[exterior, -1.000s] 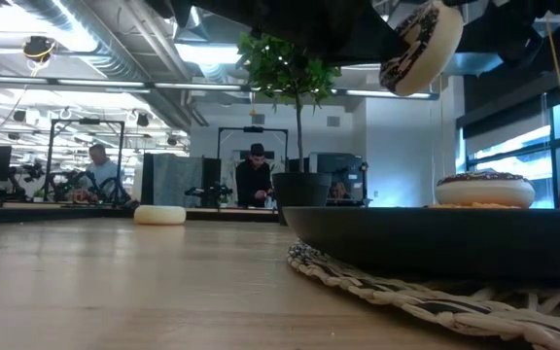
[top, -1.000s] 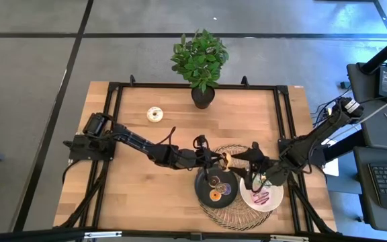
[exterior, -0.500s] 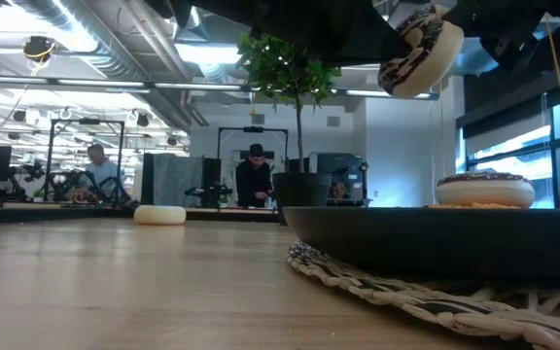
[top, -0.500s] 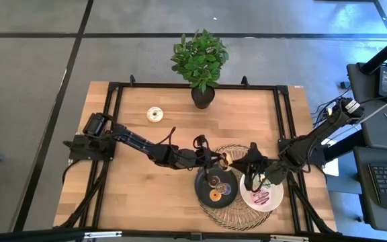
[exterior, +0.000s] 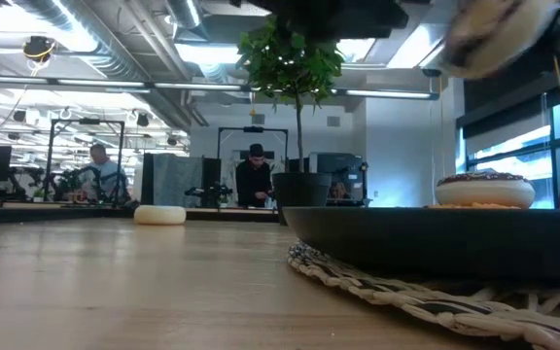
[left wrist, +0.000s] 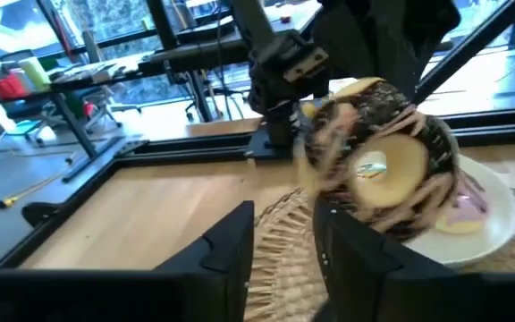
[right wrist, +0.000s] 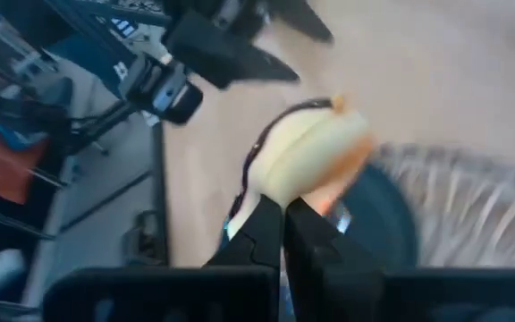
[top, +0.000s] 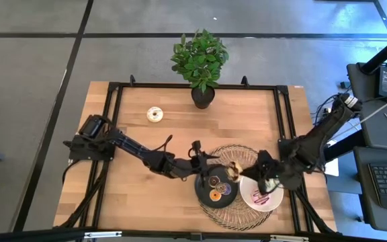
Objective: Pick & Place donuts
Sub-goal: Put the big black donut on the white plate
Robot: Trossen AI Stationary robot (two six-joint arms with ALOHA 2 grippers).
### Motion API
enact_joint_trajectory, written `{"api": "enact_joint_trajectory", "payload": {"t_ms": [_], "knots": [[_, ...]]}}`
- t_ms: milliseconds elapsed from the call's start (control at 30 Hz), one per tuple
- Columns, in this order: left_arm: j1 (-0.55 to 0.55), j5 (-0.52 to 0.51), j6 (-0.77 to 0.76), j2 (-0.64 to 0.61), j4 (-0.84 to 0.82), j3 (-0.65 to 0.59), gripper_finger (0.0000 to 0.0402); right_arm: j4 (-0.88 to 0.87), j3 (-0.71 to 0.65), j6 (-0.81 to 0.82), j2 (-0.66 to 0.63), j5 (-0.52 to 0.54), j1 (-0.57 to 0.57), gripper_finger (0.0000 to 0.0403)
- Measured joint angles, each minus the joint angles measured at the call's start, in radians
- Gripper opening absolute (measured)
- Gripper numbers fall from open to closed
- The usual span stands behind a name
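Observation:
A chocolate-iced donut [top: 233, 169] hangs in the air over the woven mat, with my right gripper [top: 242, 173] shut on it; it also shows in the low view [exterior: 499, 34]. My left gripper [top: 207, 166] stands just to its left, above the black plate's far rim. Its fingers are open with nothing between them [left wrist: 284, 219]. The black plate [top: 201, 190] carries four mini donuts. A pink donut [top: 262, 197] lies on the white plate [top: 274, 202]. A white donut [top: 154, 114] lies flat on the table at the far left. My right gripper pinches the chocolate donut's rim [right wrist: 280, 192] between its two fingers. The fingers come at it from the table's right. The donut is lifted clear above the mat and stands on edge, its iced face [left wrist: 383, 170] turned toward my left gripper.
A round woven mat [top: 230, 216] lies under both plates at the near middle of the table. A potted plant [top: 201, 62] stands at the far edge. A dark frame runs round the table top. Bare wood lies to the left and far right.
My right gripper has shut on the chocolate donut that my left gripper held up. My left gripper has opened and let go. My right gripper has carried the donut a little toward the right and near edges.

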Motion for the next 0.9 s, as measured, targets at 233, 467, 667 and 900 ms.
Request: {"api": "enact_joint_trajectory", "payload": {"t_ms": [233, 467, 667, 900], "knots": [[-0.029, 0.004, -0.021, -0.003, 0.0, 0.0, 0.0131, -0.078, 0.0, 0.389, 0.031, 0.095, 0.205, 0.0004], [-0.023, 0.004, -0.047, -0.003, 0.004, 0.0, 0.0129, -0.277, 0.0, 0.725, 0.112, 0.225, 0.348, 0.0004], [-0.017, 0.011, -0.084, -0.003, 0.004, 0.0, 0.0129, -0.336, -0.001, 0.839, 0.21, 0.184, 0.351, 0.0004], [-0.018, 0.013, -0.084, -0.003, 0.004, 0.0, 0.013, -0.335, -0.001, 0.903, 0.292, 0.176, 0.352, 0.0004]]}}
